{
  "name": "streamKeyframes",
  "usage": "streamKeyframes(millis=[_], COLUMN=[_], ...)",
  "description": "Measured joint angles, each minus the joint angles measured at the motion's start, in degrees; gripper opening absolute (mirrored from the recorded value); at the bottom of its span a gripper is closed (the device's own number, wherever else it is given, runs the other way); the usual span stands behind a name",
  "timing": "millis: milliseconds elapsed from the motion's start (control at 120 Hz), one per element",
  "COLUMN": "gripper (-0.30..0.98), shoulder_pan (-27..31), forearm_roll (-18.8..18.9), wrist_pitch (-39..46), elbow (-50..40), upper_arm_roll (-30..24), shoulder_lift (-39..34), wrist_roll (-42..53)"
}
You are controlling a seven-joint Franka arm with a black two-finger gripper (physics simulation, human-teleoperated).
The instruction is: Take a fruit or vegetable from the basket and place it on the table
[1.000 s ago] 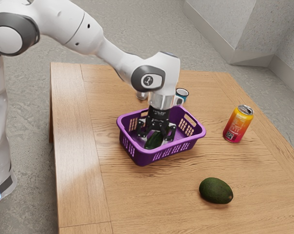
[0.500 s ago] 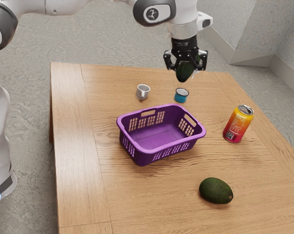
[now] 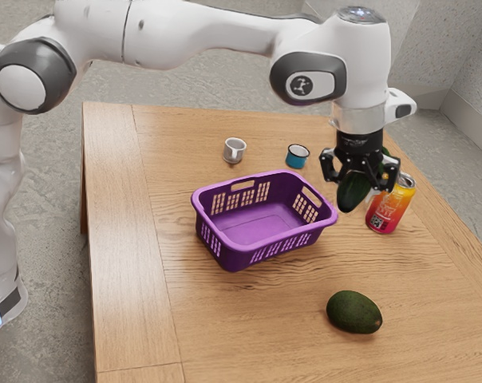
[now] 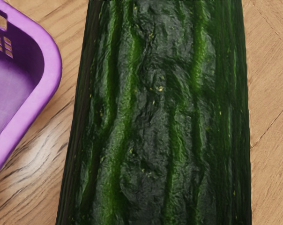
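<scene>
Over table (image 3: 225, 319) near purple basket (image 3: 265, 246), gripper (image 3: 361, 182) pinches green cucumber (image 3: 351, 194); avocado (image 3: 353, 312) lies well apart.

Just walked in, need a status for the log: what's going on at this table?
The robot arm has a cucumber gripped in its hand, held up over the table, beside the purple basket. It hasn't been set down yet. An avocado and a can stand on the table.

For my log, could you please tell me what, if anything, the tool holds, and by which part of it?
The tool holds a dark green cucumber, apparently around its middle, with one end hanging below.
</scene>
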Motion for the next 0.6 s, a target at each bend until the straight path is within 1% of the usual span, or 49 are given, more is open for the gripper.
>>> streamKeyframes(millis=[125,267,342,408,525,567,600], gripper=[0.14,0.15,0.35,0.48,0.60,0.62,0.63], shoulder_pan=[0.5,0.2,0.5,0.9,1.2,1.9,2.6], forearm_roll=[-0.5,-0.8,-4.3,-6.4,-8.3,-8.9,-9.4], wrist_pitch=[0.8,1.9,2.7,3.5,4.8,5.4,5.7], elbow=[2.5,3.0,2.7,2.5,0.9,-1.9,-5.1], upper_arm_roll=[-0.1,-0.2,0.1,0.2,0.3,0.4,0.4], shoulder_lift=[2.2,3.3,3.7,3.9,3.5,1.4,-1.7], wrist_roll=[0.0,0.0,0.1,0.2,0.2,0.1,-0.5])
